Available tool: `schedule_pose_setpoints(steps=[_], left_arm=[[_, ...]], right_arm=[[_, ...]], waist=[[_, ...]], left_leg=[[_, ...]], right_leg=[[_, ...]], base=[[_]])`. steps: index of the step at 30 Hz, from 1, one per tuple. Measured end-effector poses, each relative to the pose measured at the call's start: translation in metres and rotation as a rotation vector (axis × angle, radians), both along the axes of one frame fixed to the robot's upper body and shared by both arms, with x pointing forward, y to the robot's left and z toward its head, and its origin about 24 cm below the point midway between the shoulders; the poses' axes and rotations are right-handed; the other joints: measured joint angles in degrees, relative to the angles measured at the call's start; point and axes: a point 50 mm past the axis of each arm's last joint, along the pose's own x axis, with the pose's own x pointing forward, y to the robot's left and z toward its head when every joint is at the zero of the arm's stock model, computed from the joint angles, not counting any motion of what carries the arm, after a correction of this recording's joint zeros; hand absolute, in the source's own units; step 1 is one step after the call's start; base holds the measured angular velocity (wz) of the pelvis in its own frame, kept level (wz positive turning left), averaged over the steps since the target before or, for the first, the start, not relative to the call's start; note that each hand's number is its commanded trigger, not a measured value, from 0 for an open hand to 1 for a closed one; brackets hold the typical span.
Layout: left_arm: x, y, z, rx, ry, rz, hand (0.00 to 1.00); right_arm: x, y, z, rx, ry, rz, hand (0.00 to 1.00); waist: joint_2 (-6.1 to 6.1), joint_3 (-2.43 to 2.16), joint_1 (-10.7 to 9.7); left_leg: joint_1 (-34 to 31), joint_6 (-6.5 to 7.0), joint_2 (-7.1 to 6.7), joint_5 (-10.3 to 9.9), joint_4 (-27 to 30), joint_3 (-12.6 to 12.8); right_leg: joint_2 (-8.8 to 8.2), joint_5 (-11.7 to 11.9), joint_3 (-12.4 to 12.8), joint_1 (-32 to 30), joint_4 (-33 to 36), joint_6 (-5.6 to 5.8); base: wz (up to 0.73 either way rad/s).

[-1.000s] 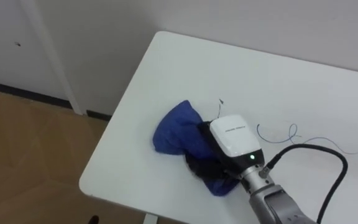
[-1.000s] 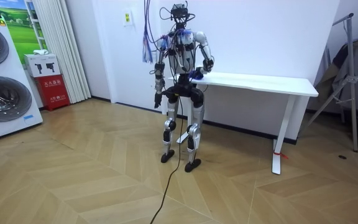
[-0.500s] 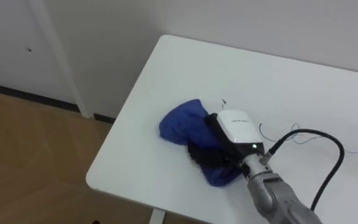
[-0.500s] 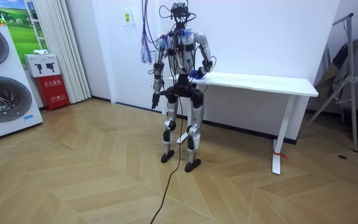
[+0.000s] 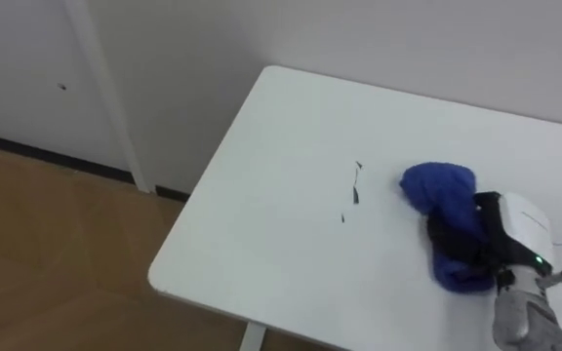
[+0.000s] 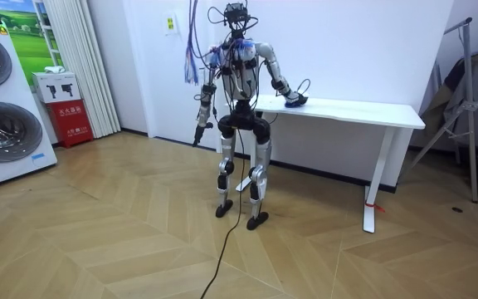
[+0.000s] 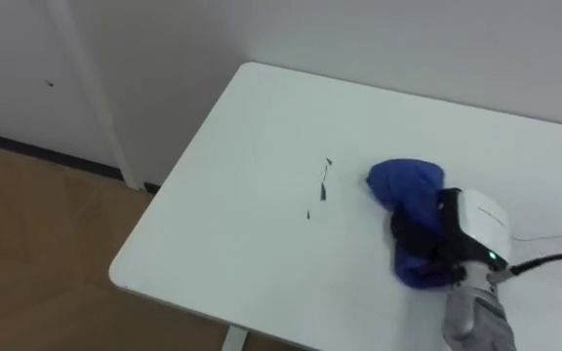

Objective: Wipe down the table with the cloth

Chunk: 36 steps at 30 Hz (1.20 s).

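A crumpled blue cloth [image 5: 442, 190] lies on the white table [image 5: 261, 234], right of its middle. My right hand [image 5: 520, 229] comes in from the lower right and rests on the cloth, its dark fingers [image 5: 457, 239] curled into the fabric. A few short dark marks [image 5: 356, 182] show on the bare tabletop left of the cloth. In the room view I stand at the table's left end [image 6: 363, 108] with the right arm stretched out over it to the cloth [image 6: 292, 101]. My left hand [image 6: 197, 133] hangs by my side.
The table's near left corner [image 5: 159, 283] and left edge drop to wooden floor [image 5: 37, 244]. A white wall runs right behind the table. Washing machines [image 6: 2, 116] and a red box [image 6: 71, 120] stand at the room view's left, a metal rack [image 6: 471, 108] at its right.
My right hand has swept the blue cloth to the right across the table, uncovering the dark marks. In the room view the right arm has reached out further along the table.
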Motion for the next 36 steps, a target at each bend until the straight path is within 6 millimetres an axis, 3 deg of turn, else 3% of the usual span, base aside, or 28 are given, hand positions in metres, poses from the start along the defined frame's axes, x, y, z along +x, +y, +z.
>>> schedule_pose_setpoints(steps=[7, 10, 13, 15, 16, 18, 21, 22, 25, 28, 30, 32, 34, 36], left_arm=[[0.008, 0.004, 0.003, 0.023, -0.032, -0.007, 0.0], [0.015, 0.002, 0.004, 0.031, -0.055, -0.023, 0.0], [0.021, -0.005, 0.002, 0.015, -0.057, -0.072, 0.0], [0.022, -0.011, 0.0, -0.001, -0.052, -0.095, 0.0], [0.024, -0.015, -0.001, -0.013, -0.053, -0.107, 0.0], [0.033, -0.021, -0.003, -0.027, -0.065, -0.131, 0.0], [0.052, -0.027, -0.002, -0.034, -0.101, -0.171, 0.0], [0.055, -0.028, -0.002, -0.033, -0.105, -0.176, 0.0], [0.055, -0.027, 0.0, -0.031, -0.113, -0.178, 0.0], [0.038, -0.021, 0.0, -0.019, -0.073, -0.161, 0.0], [0.023, -0.017, 0.0, -0.014, -0.032, -0.154, 0.0], [0.01, -0.015, 0.001, -0.032, -0.003, -0.139, 0.0], [0.008, -0.013, 0.001, -0.038, -0.001, -0.126, 0.0], [0.007, -0.012, 0.001, -0.035, 0.0, -0.12, 0.0]], right_arm=[[-0.036, -0.024, -0.006, -0.058, 0.018, -0.131, 1.0], [-0.035, -0.023, -0.007, -0.062, 0.025, -0.127, 1.0], [-0.024, -0.017, -0.003, -0.086, 0.03, -0.111, 1.0], [-0.014, -0.011, -0.001, -0.09, 0.043, -0.088, 1.0], [-0.005, -0.005, 0.003, -0.107, 0.062, -0.048, 1.0], [0.015, 0.011, 0.011, -0.135, 0.081, 0.052, 1.0], [0.056, 0.057, 0.029, -0.171, 0.071, 0.282, 1.0], [0.071, 0.075, 0.036, -0.188, 0.061, 0.365, 1.0], [0.094, 0.092, 0.052, -0.185, 0.041, 0.453, 1.0], [0.096, 0.086, 0.046, -0.19, 0.078, 0.437, 1.0], [0.092, 0.078, 0.04, -0.154, 0.079, 0.409, 1.0], [0.082, 0.066, 0.033, -0.115, 0.08, 0.369, 1.0], [0.07, 0.056, 0.027, -0.073, 0.069, 0.318, 1.0], [0.06, 0.045, 0.022, -0.041, 0.062, 0.269, 1.0]], waist=[[0.51, -0.25, -2.01], [0.78, -0.36, -2.08], [1.16, -0.34, -0.72], [1.13, -0.24, -0.31], [1.25, -0.19, 0.81], [0.71, 0.56, 1.8], [0.13, 1.3, 4.0], [-0.29, 1.76, 4.75], [-0.9, 1.7, 7.6], [-1.05, 1.59, 8.08], [-0.89, 1.68, 7.69], [-1.05, 1.44, 6.76], [-0.91, 1.47, 5.9], [-0.69, 1.06, 5.06]], left_leg=[[0.92, 0.06, 0.25, -0.05, -0.04, 0.21], [0.97, 0.06, 0.41, -0.04, 0.1, 0.61], [1.45, 0.05, 0.7, -0.03, -0.12, 1.6], [1.7, 0.0, 1.02, 0.0, -0.38, 2.49], [1.78, -0.06, 1.36, 0.03, -0.64, 3.56], [1.59, -0.28, 1.7, 0.21, -0.94, 4.43], [-0.18, -0.5, 2.24, 0.62, -1.02, 5.31], [-1.0, -0.56, 2.24, 0.87, -1.01, 4.89], [-1.96, -0.58, 2.24, 0.93, -0.71, 4.8], [-1.76, -0.54, 1.85, 0.96, -0.64, 2.9], [-1.04, -0.53, 1.52, 0.96, -0.69, 1.81], [-0.86, -0.54, 0.99, 0.96, -0.67, 1.35], [-0.81, -0.53, 0.76, 0.96, -0.68, 0.85], [-0.87, -0.52, 0.47, 0.96, -0.67, 0.85]], right_leg=[[0.15, 0.03, 0.57, 0.37, 0.78, 0.01], [0.18, 0.09, 0.76, 0.31, 0.87, -0.09], [0.4, 0.2, 1.9, 0.11, 0.99, -0.28], [0.6, 0.26, 2.74, -0.27, 1.3, -0.37], [0.75, 0.35, 3.67, -1.0, 2.07, -0.52], [0.98, 0.62, 4.34, -1.97, 2.31, -0.95], [1.35, 0.96, 4.95, -4.52, 2.8, -1.45], [1.45, 1.0, 4.79, -5.06, 2.73, -1.52], [1.43, 1.06, 4.71, -6.14, 2.63, -1.45], [1.11, 1.12, 2.91, -5.36, 2.58, -1.37], [1.03, 1.11, 2.85, -3.94, 1.92, -1.37], [0.64, 1.02, 1.59, -2.58, 0.71, -1.2], [0.44, 0.97, 0.18, -1.88, 0.61, -1.12], [0.21, 0.88, 0.01, -1.57, 0.71, -0.97]], base=[[-0.04], [-0.07], [-0.17], [-0.31], [-0.42], [-0.38], [-0.14], [0.09], [0.11], [0.36], [0.36], [0.27], [0.33], [0.24]])
